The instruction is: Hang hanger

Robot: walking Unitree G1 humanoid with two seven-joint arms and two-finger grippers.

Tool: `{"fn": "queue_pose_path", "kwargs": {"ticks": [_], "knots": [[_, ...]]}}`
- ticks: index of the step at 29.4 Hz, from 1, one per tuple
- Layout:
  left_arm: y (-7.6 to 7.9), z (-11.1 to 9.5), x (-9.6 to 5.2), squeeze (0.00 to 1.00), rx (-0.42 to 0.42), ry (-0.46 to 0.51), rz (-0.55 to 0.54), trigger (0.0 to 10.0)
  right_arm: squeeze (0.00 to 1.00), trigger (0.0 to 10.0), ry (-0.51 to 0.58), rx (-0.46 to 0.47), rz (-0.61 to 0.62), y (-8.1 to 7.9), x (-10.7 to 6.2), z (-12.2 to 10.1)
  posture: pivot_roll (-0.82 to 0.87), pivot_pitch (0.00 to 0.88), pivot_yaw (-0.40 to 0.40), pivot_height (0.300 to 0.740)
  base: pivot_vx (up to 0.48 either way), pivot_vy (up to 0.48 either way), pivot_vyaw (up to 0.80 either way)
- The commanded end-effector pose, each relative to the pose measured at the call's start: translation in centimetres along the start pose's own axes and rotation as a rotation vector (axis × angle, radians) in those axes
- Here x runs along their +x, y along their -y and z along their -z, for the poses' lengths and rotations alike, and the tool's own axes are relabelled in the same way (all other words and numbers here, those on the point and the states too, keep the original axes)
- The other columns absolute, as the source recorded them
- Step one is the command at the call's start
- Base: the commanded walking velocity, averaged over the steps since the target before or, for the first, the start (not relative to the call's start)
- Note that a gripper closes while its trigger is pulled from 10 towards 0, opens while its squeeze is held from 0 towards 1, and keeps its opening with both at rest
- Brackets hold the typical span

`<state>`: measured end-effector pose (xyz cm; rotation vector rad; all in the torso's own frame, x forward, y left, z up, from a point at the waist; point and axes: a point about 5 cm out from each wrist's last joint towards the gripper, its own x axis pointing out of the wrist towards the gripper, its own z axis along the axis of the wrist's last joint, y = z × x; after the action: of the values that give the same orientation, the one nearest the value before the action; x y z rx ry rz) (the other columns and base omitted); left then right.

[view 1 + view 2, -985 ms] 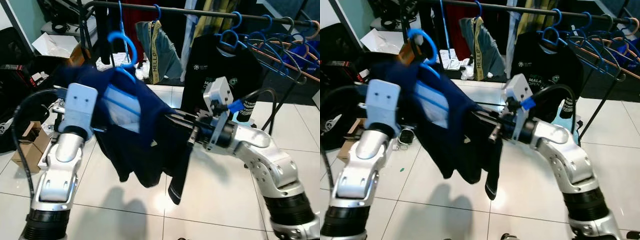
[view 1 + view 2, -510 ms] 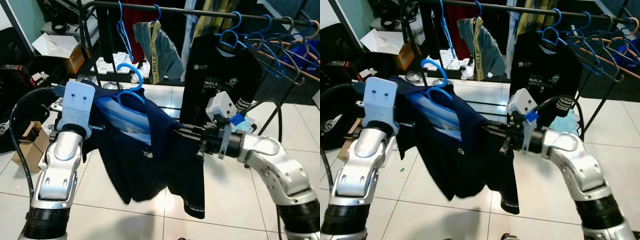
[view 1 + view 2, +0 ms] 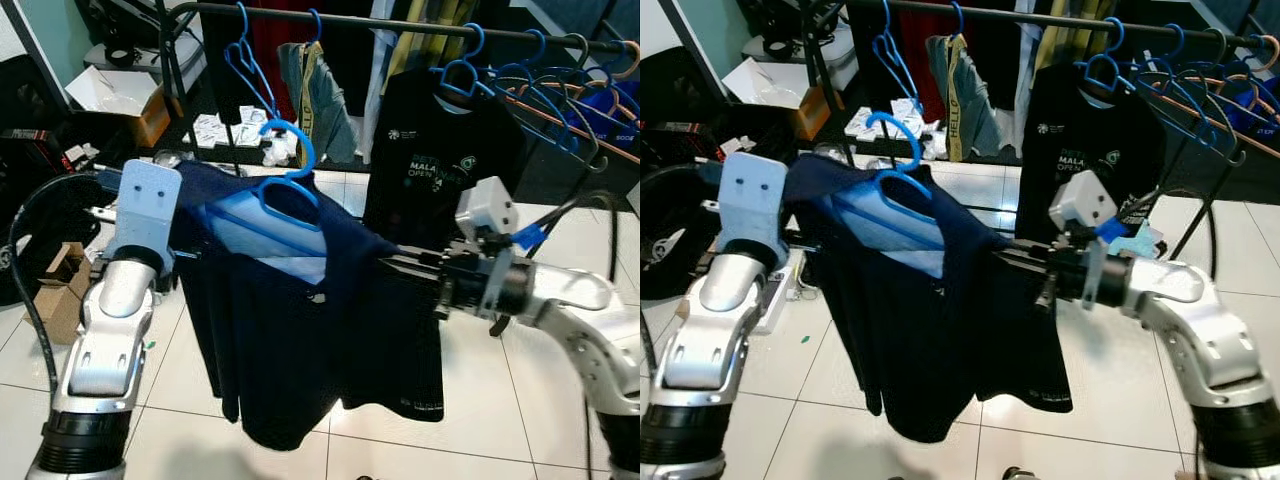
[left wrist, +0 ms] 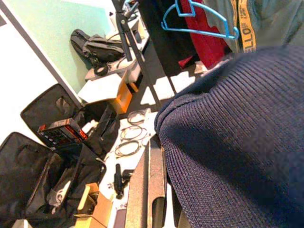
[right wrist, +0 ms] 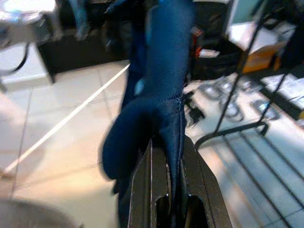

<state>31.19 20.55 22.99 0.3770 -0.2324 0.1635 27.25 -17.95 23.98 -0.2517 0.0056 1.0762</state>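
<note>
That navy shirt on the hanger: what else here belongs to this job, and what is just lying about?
In the job:
navy shirt
blue hanger
clothes rail
left claw
right claw

Lying about:
black T-shirt
cardboard box
black bags

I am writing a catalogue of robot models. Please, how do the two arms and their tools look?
Both arms are silver metal with black ribbed joint bands. The left arm carries a pale blue-grey box and a black cable. The right arm carries a white box with a blue tag and black cables. Each tool has long black fingers.
</note>
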Motion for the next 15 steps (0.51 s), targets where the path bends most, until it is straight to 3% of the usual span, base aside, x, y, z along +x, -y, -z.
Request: {"fn": "queue_pose_path", "kwargs": {"ticks": [1, 9, 15], "knots": [[-1.3, -0.3, 0.3, 0.0, 0.042, 0.023, -0.053, 0.0, 0.0, 0.0, -0.005, -0.008, -0.023, -0.4, -0.2, -0.2, -0.07, 0.155, 0.035, 0.74, 0.0, 0.0, 0.0], [-2.5, -0.2, 0.4, 0.0, 0.065, 0.021, -0.091, 0.0, 0.0, 0.0, -0.117, -0.023, 0.02, 0.0, -0.4, 1.2, -0.07, 0.156, 0.032, 0.74, 0.0, 0.0, 0.0], [-2.3, -0.2, 0.4, 0.0, 0.057, 0.019, -0.085, 0.0, 0.0, 0.0, -0.059, -0.021, -0.026, -0.5, -0.3, 0.4, -0.07, 0.156, 0.033, 0.74, 0.0, 0.0, 0.0]]}}
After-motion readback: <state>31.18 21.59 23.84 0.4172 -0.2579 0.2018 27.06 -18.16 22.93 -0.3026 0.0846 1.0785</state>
